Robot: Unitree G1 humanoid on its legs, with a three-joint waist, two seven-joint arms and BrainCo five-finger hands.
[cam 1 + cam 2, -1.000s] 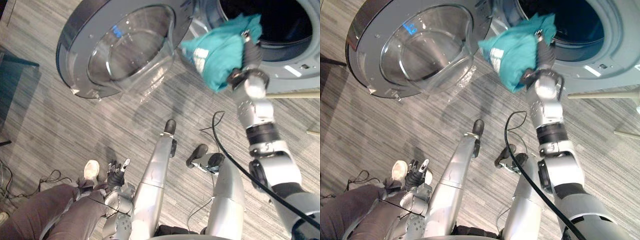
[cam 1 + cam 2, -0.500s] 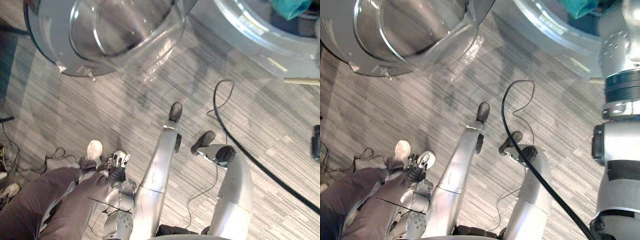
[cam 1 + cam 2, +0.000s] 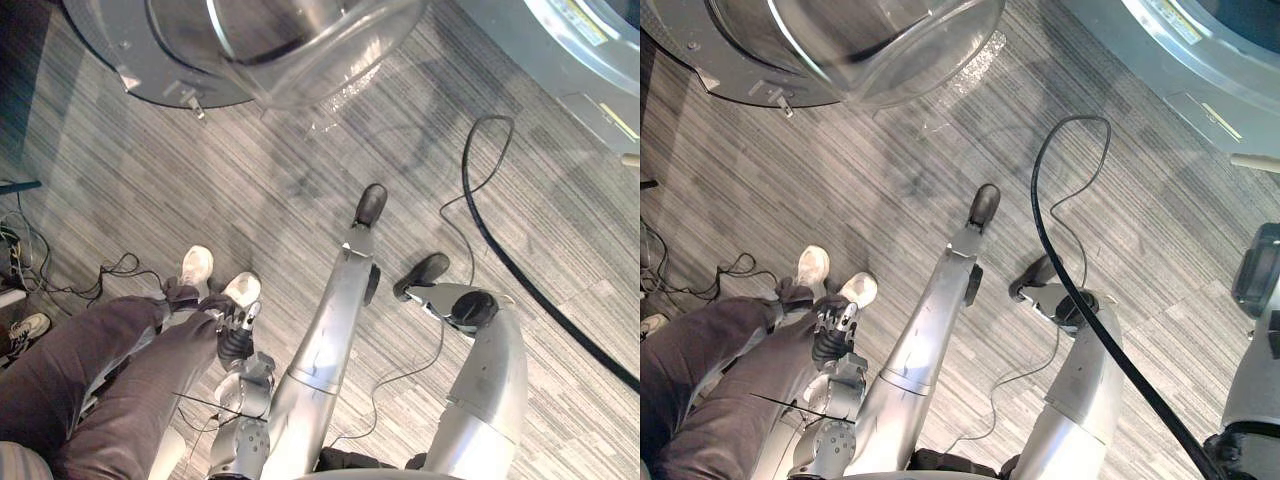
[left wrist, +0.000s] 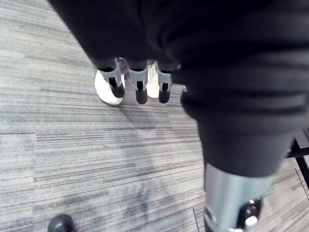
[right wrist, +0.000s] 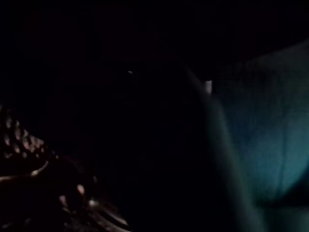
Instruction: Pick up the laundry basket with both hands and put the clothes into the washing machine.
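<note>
left robot hand (image 3: 236, 335): fingers straight, slack, idle by person's leg (image 3: 120, 380) | right robot hand (image 5: 183, 159): too dark, you cannot tell its grip | teal garment (image 5: 263, 145): beside it, likely inside washing machine (image 3: 1200, 70) for release

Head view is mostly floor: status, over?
Left hand open, hanging empty. Teal cloth close in dark right wrist view. Person's legs beside left hand.

Robot hand (image 3: 236, 335), silver dark-tipped fingers (image 4: 139, 82), ribbed cover (image 4: 227, 58)

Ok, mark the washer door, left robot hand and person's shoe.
washer door (image 3: 300, 40), left eye view, glass bowl.
left robot hand (image 3: 234, 343), left eye view, dark cover.
person's shoe (image 3: 196, 264), left eye view, white upper.
</note>
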